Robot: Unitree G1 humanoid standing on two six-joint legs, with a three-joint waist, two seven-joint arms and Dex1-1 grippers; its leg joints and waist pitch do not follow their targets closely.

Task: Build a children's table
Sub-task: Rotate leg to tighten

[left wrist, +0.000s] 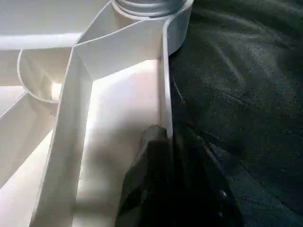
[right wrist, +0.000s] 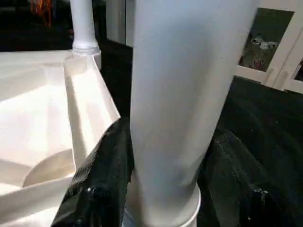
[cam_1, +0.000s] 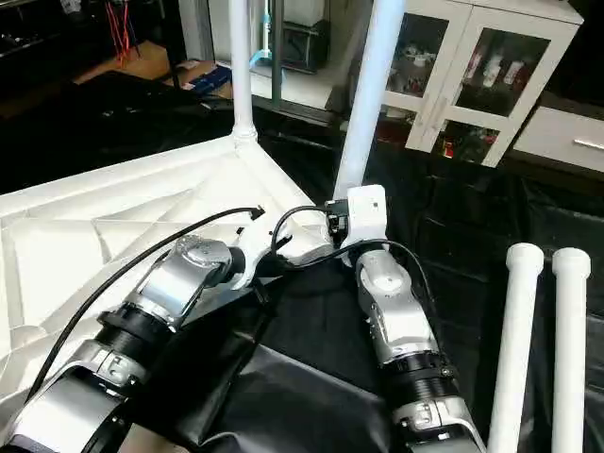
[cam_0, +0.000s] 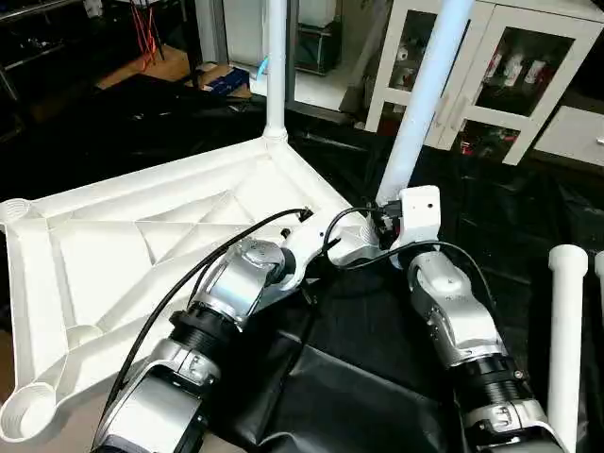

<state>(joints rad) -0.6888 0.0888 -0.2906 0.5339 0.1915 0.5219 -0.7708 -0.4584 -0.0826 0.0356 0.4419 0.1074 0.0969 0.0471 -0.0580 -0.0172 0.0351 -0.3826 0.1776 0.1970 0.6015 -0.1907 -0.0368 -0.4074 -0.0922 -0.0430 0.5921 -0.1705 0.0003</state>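
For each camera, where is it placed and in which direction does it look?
Head pair: on the head, looking forward and down at the tabletop; both silver forearms show.
Left wrist: along the shut left gripper, pinching the tabletop's rim.
Right wrist: along the right gripper, closed on the tilted leg.
Shared: the upright leg in the far corner socket.

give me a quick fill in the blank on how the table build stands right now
1. The tabletop lies with its ribbed ____ facing up.
2. The right gripper is closed around a white ____.
3. ____ more legs lie on the dark cloth.
4. The left gripper pinches the tabletop's ____.

Missing words: underside; leg; two; rim
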